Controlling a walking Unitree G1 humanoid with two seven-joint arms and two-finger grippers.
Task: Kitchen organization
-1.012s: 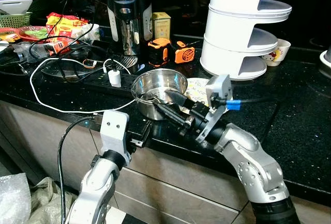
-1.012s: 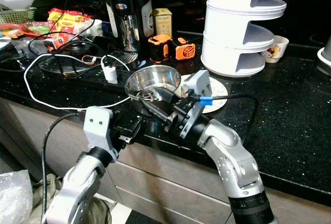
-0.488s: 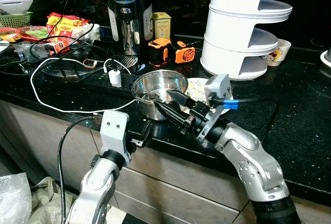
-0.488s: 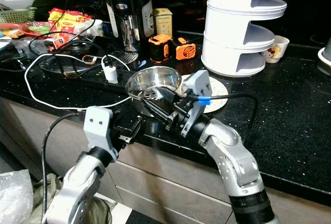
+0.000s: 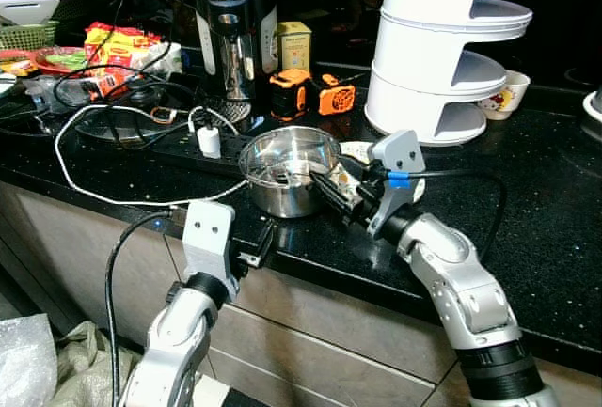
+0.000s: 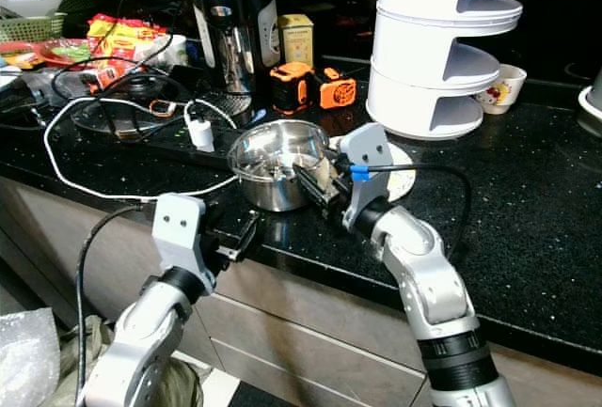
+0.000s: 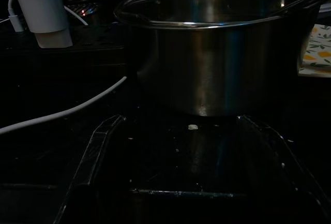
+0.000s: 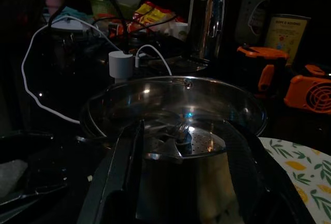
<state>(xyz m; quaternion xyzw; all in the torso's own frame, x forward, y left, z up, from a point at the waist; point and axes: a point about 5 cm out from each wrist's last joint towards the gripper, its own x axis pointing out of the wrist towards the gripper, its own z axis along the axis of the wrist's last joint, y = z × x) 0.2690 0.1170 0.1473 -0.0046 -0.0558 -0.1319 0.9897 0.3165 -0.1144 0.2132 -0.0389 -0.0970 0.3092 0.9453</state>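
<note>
Right gripper point(image 5: 324, 184) nearer pot point(image 5: 282, 158) (strainer inside).

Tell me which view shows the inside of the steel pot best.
The right wrist view: it looks over the pot's rim at a perforated metal piece inside. The eye views show the interior smaller, from above. The left wrist view shows its outer wall from low on the counter.

Two silver arms of rounded, jointed metal segments, each ending in a black ribbed collar near the base. Each wrist carries a pale grey camera block with two small dark screw holes; the right gripper point(image 5: 331, 189) and left gripper point(image 5: 252, 251) have long black fingers. A black cable with a blue band point(image 5: 399, 179) runs from the right wrist block, another black cable point(image 5: 118, 257) from the left
</note>
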